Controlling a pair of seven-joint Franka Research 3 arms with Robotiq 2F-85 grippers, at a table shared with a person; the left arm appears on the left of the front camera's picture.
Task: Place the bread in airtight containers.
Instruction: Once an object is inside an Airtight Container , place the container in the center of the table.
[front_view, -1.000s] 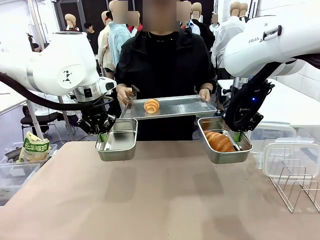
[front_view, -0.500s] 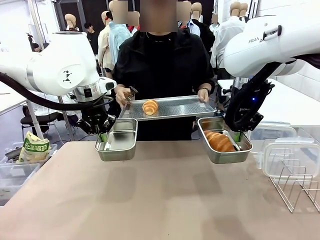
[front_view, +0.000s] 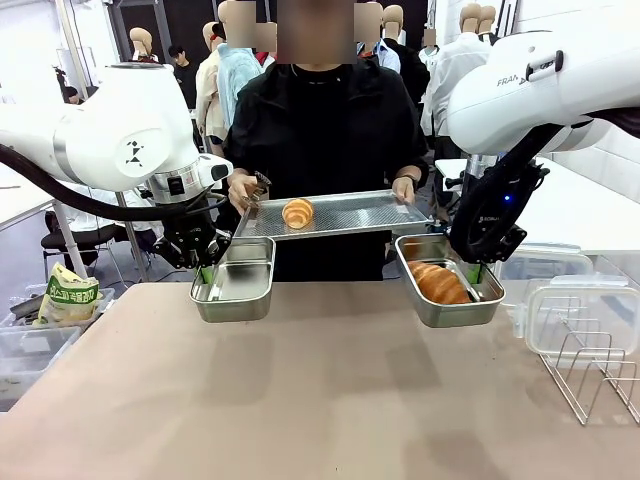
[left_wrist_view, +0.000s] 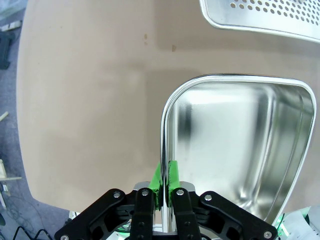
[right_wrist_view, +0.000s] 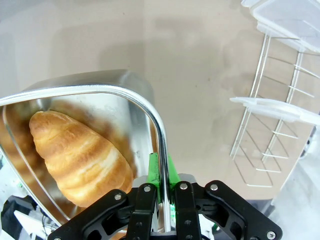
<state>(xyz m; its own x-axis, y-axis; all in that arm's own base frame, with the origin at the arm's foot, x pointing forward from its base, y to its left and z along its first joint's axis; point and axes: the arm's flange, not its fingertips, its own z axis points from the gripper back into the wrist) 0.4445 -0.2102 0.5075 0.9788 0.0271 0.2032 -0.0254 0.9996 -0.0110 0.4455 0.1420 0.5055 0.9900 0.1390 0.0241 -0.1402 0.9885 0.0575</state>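
Observation:
My left gripper (front_view: 207, 272) (left_wrist_view: 163, 181) is shut on the rim of an empty steel pan (front_view: 235, 283) (left_wrist_view: 240, 150), held above the table. On the other side, my right gripper (front_view: 473, 270) (right_wrist_view: 161, 175) is shut on the rim of a second steel pan (front_view: 447, 306) (right_wrist_view: 100, 87), and a golden croissant (front_view: 437, 282) (right_wrist_view: 80, 155) lies inside it. A person across the table holds a perforated metal tray (front_view: 350, 213) (left_wrist_view: 260, 15) in both hands, tilted down toward the left pan. A second croissant (front_view: 297, 212) rests on that tray's left part.
Clear plastic lids and boxes (front_view: 575, 310) (right_wrist_view: 280, 17) and a wire rack (front_view: 592, 375) (right_wrist_view: 270, 140) stand at the table's right. A bag (front_view: 66, 295) sits off the table's left edge. The brown tabletop (front_view: 320, 400) lies below both pans.
The person has shifted the tray slightly left and lower at its left end, and the croissant on it has slid a little left. Both grippers and pans have stayed put.

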